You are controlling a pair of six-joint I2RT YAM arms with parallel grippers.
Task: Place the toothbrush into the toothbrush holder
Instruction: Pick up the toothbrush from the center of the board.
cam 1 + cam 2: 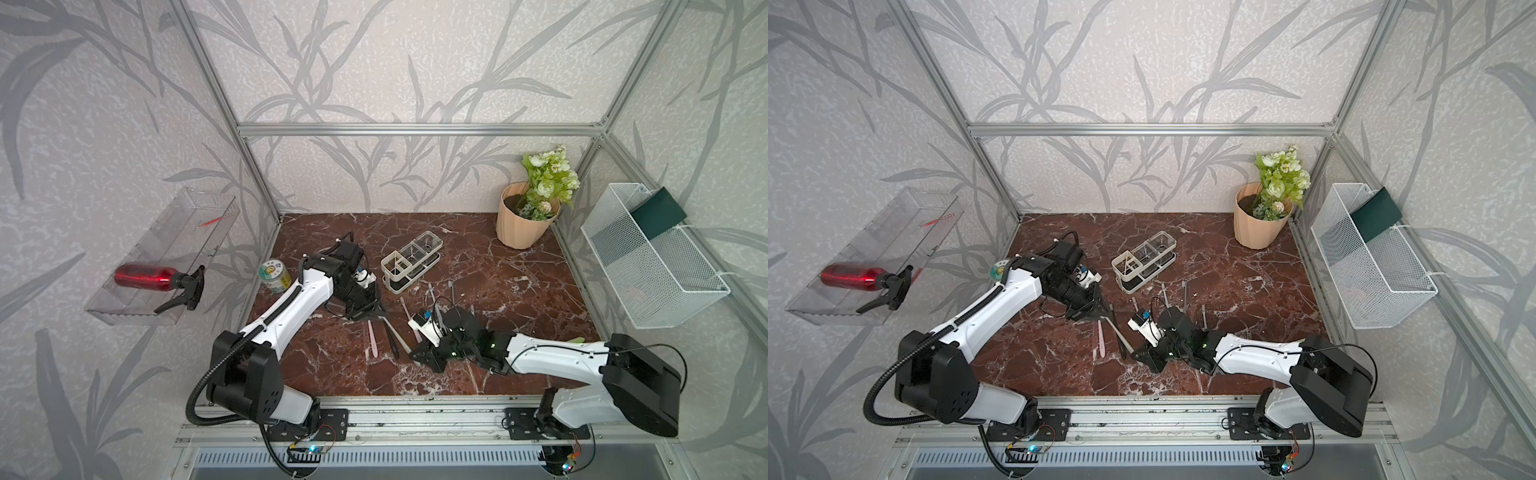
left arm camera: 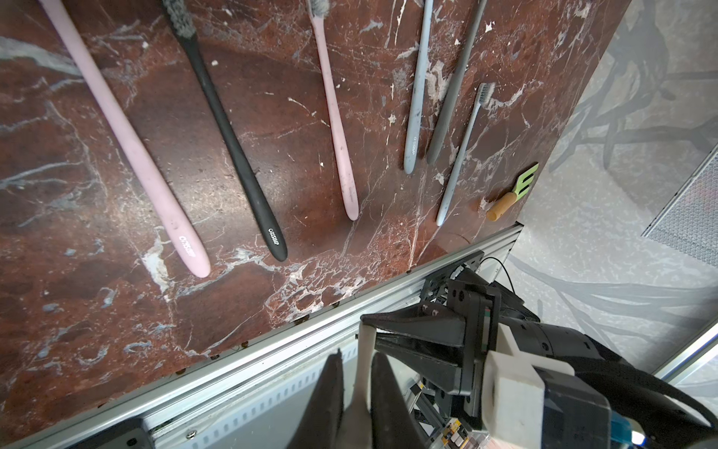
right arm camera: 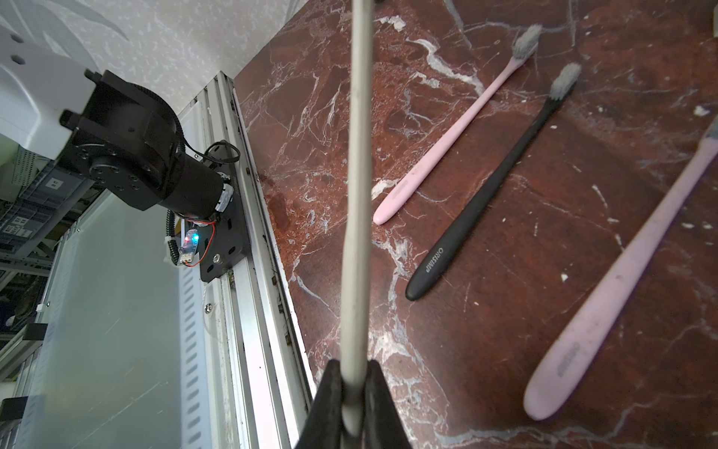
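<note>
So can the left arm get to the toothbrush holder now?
Probably yes: the toothbrush holder stands near the left gripper, nothing between. But the right gripper also grips the white toothbrush and should let go first.

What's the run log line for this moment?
stage: handover | left gripper: shut on white toothbrush | right gripper: shut on same toothbrush | toothbrush holder: standing apart from both grippers

mock bathroom lab cell, aluminium frame (image 1: 415, 129), wallpapered panels (image 1: 374, 62), marble tabletop (image 1: 498, 291)
</note>
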